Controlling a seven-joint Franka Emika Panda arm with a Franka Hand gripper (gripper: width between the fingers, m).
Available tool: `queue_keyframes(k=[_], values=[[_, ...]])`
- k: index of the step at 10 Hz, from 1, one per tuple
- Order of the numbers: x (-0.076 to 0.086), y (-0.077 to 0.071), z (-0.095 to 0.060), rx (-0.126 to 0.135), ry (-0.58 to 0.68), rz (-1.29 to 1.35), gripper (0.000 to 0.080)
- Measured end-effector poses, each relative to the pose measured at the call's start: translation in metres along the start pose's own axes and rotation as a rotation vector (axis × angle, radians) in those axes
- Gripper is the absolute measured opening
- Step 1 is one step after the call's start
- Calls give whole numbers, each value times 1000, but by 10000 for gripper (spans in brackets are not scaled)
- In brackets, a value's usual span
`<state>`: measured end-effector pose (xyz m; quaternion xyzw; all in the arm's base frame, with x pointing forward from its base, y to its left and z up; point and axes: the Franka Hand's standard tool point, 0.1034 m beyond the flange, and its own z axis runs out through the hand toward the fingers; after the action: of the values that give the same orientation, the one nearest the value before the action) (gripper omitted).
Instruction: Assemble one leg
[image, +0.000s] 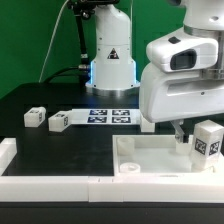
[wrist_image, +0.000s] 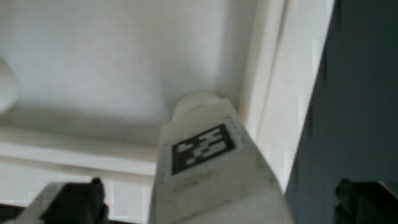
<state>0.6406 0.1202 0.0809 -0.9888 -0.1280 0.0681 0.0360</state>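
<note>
Wrist view: my gripper (wrist_image: 217, 205) straddles the leg (wrist_image: 214, 150), fingers (wrist_image: 71, 202) spread and clear of it, its tip at the tray's (wrist_image: 107, 60) inner corner by the counter's near edge. Closing off-centre could, I judge, knock it askew.

No words or numbers readable. A warning triangle (image: 113, 56) marks the robot base (image: 100, 45); a patterned tag (wrist_image: 205, 143) marks the leg (wrist_image: 199, 112).

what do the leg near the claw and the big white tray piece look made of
Leg: seemingly matte white plastic, from its smooth faces and crisp edges. Tray piece: probably the same plastic, evenly white with a raised rim; painted wood can't be ruled out.
</note>
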Motion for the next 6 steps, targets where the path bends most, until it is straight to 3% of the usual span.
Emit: queue_keyframes(k=[2,3,4,5,6], values=[[0,2,0,0,1,-45,649],[0,2,1,0,1,-43,518],[0,2,1,0,1,-43,518],[0,2,1,1,1,-25,378],[0,2,1,1,1,3,288]])
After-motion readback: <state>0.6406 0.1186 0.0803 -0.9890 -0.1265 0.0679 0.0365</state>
